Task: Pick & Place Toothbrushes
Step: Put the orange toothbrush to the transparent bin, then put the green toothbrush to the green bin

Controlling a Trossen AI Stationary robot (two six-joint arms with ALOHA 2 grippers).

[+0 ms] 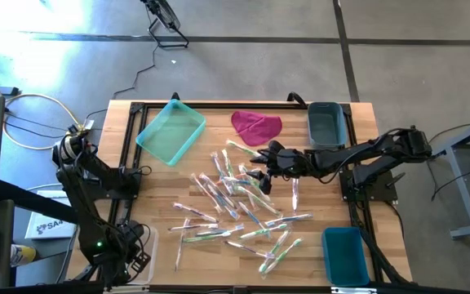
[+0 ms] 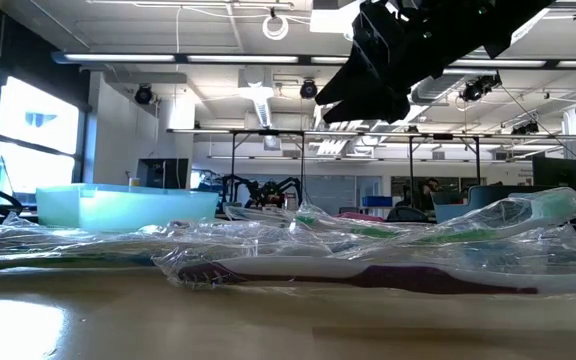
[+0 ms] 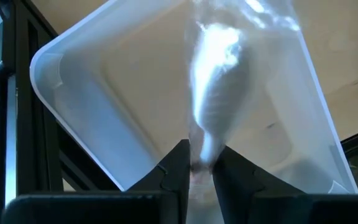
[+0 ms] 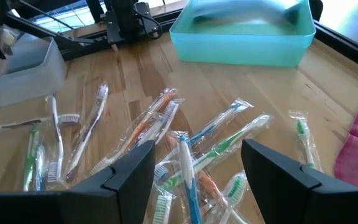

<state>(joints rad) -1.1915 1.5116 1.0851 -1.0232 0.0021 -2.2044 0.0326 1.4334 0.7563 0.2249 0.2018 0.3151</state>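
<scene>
A scatter of wrapped toothbrushes covers the middle of a wooden table, their long axes running every way: many slant from the far left toward the near right, others lie nearly crosswise along the near edge, and one off to the right lies almost straight front to back. From table height, the nearest toothbrush, dark pink in its shiny wrapper, lies flat and crosswise with its bristled head to the left.

The right gripper hangs above the far edge of the pile, just in front of a magenta cloth, its two fingers spread wide with nothing between them; a blue-handled toothbrush lies below the gap, its length running along the gripper's line of sight.

At the table's near left corner, the left gripper hovers over a clear plastic bin. Its fingers stand only a sliver apart, pinching the end of one wrapped toothbrush that points straight out from the gripper over the bin.

A light teal bin sits at the far left, a grey bin at the far right and a blue bin at the near right.
</scene>
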